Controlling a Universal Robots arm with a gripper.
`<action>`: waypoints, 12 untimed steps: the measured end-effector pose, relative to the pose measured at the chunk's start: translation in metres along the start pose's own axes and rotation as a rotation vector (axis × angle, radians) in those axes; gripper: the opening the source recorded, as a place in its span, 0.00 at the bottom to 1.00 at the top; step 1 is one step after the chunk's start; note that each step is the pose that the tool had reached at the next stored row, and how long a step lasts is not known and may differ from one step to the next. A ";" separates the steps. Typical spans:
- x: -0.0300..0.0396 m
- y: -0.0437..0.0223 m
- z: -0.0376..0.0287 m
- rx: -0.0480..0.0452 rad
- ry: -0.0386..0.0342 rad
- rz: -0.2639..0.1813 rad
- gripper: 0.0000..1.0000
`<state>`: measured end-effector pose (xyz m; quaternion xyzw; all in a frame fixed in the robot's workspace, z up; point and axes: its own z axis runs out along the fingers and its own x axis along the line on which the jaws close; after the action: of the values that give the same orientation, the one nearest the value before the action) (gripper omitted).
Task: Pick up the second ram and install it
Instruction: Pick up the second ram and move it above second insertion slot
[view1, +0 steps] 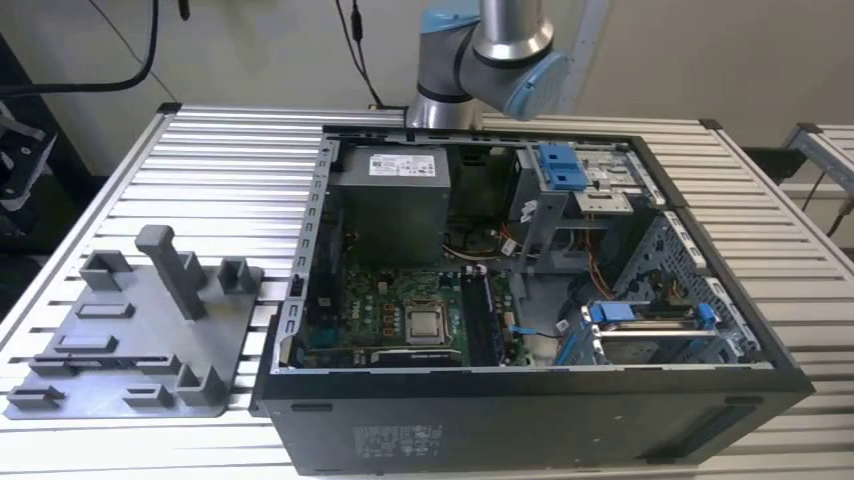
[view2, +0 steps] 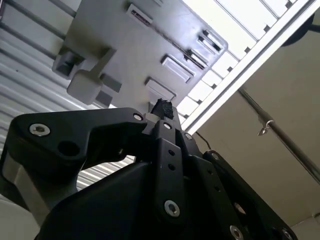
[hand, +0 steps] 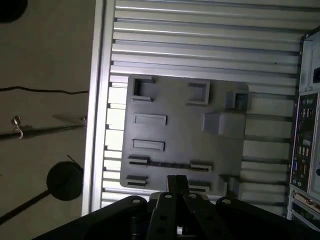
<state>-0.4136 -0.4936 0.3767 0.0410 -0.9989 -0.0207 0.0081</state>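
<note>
The claw (hand: 177, 182) is held narrow and empty over the grey plastic holder tray (hand: 185, 100). The thin dark memory stick (hand: 165, 164) is seated in that tray.

soft even light, glare on table (view2: 250, 25)

A slatted metal table (view1: 200, 170) of pale ribbed profiles is set against a plain beige wall (view1: 267, 50). Black cables (view1: 358, 40) are hung down this wall behind the table. A second slatted table (view1: 830, 150) is placed at the exterior view's right. A tan floor (hand: 45, 50) is seen beside the table edge in the first wrist view. Bright light is reflected from the slats (view2: 240, 30) in the second wrist view.
</note>
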 end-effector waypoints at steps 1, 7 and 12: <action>0.0002 0.0000 0.0000 0.0002 0.0006 -0.015 0.11; 0.0010 0.0001 0.0000 0.0016 0.0045 -0.107 0.11; 0.0017 0.0001 0.0001 0.0021 0.0057 -0.143 0.11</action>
<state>-0.4153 -0.4936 0.3766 0.1125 -0.9934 -0.0201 0.0095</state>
